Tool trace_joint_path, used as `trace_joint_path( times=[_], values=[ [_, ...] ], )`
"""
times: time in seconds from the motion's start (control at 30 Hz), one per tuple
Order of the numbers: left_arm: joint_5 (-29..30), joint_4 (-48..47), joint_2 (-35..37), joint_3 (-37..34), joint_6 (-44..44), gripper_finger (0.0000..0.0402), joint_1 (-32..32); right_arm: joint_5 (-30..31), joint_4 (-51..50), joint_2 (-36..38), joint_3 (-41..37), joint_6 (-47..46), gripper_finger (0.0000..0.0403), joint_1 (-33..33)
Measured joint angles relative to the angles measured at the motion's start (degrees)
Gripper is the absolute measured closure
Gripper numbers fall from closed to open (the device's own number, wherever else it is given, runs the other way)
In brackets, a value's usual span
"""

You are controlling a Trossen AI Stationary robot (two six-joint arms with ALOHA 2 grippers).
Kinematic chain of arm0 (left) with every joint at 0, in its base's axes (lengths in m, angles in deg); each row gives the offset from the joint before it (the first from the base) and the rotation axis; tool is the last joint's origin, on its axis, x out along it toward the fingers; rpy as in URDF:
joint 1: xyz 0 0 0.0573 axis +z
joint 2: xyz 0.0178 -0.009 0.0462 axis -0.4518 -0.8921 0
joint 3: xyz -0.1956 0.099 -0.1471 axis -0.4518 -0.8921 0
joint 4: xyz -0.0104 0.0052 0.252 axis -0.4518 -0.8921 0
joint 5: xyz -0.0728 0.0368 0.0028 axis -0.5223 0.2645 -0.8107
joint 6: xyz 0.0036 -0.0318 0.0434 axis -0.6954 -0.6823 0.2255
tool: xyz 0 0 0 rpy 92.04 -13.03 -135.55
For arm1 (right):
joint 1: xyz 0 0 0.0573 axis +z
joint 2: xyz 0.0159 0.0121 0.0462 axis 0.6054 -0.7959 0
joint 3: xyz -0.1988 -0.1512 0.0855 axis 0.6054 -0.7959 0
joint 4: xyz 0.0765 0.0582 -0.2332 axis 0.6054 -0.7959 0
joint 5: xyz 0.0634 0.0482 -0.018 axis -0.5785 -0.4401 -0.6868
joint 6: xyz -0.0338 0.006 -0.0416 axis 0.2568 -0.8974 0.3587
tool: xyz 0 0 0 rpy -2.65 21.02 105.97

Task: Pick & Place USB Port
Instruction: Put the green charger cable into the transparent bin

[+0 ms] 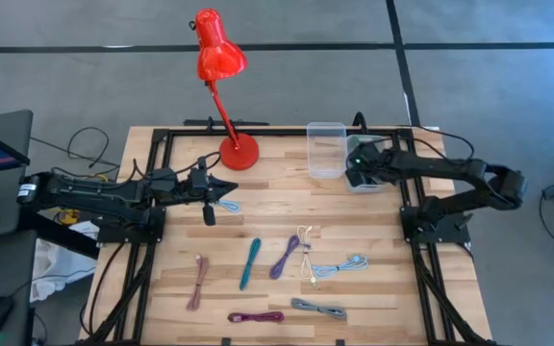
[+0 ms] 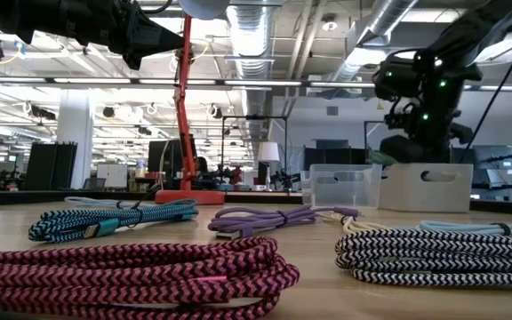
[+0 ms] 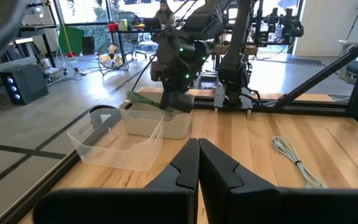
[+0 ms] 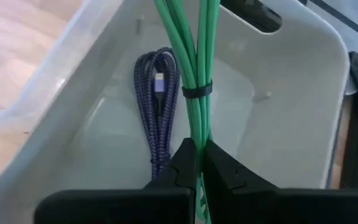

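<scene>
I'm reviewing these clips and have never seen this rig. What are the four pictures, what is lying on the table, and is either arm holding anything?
These are two robot arms bolted to a wooden table, each ending in two fingers. One picture looks straight down, one looks level across the tabletop, and two come from cameras on the arms' wrists.

On the table lie several bundled cables, a red lamp, a clear bin and a white bin.

The right gripper is over the white bin, its fingers shut on a green cable that hangs into it. A purple cable already lies inside.

The left gripper is shut and empty, above the table near the lamp's base.
</scene>
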Motion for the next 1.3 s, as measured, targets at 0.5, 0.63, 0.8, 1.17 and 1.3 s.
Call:
trace_joint_path(
  times=[0.5,0.63,0.8,1.17,1.3],
  values=[
    [0.0,0.0,0.0,0.0,0.0,0.0396,0.0,0.08,0.94,-0.29,0.0,0.7,0.0311,-0.28],
    [0.0,0.0,0.0,0.0,-0.02,0.0396,0.01,-0.84,0.59,1.64,0.11,3.47,0.0306,0.58],
    [0.0,0.0,0.0,0.0,0.0,0.0396,0.01,-6.03,-0.35,6.0,2.95,8.67,0.0308,3.33],
    [0.0,-0.02,0.0,0.0,0.0,0.0396,0.01,-24.1,-4.12,12.77,8.31,18.7,0.0312,13.42],
    [0.0,-0.01,0.0,0.0,0.0,0.0396,0.01,-25.9,-7.49,12.66,8.6,20.72,0.0312,19.42]
  ],
)
